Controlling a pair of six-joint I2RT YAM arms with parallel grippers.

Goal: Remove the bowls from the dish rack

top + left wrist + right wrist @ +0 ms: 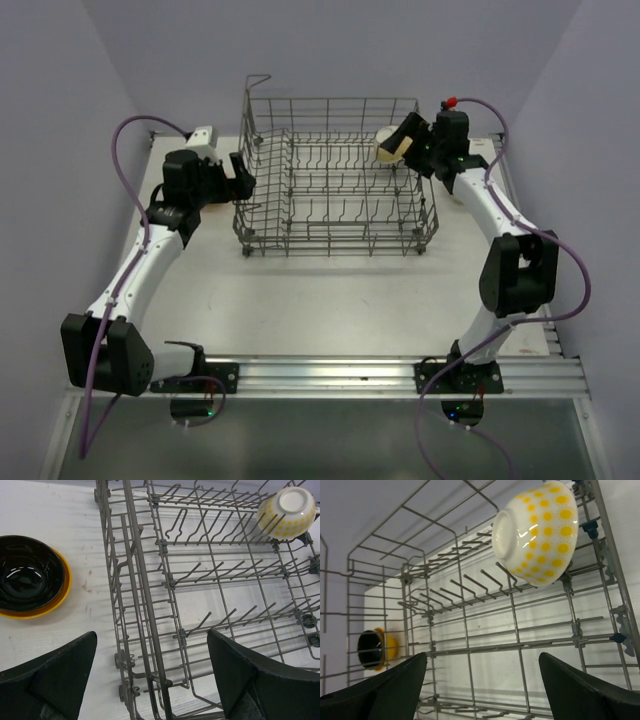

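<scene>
Overhead and wrist views. The dish rack (335, 180) stood on the white worktop (330, 300), toward its far edge, between the 2 arms. The left hand (244, 178) was released, its jaws spread wide and grasping nothing, poised just outside the rack's left wall. The right hand (482, 662) was likewise released and empty at the rack's far right corner, its fingers directed at the dotted bowl (537, 532). This white bowl with yellow dots lay tilted on the tines inside that corner, its base turned toward the left. The black-and-yellow bowl (30, 577) sat upright on the worktop outside the rack, beside its left wall and clear of the wires.
</scene>
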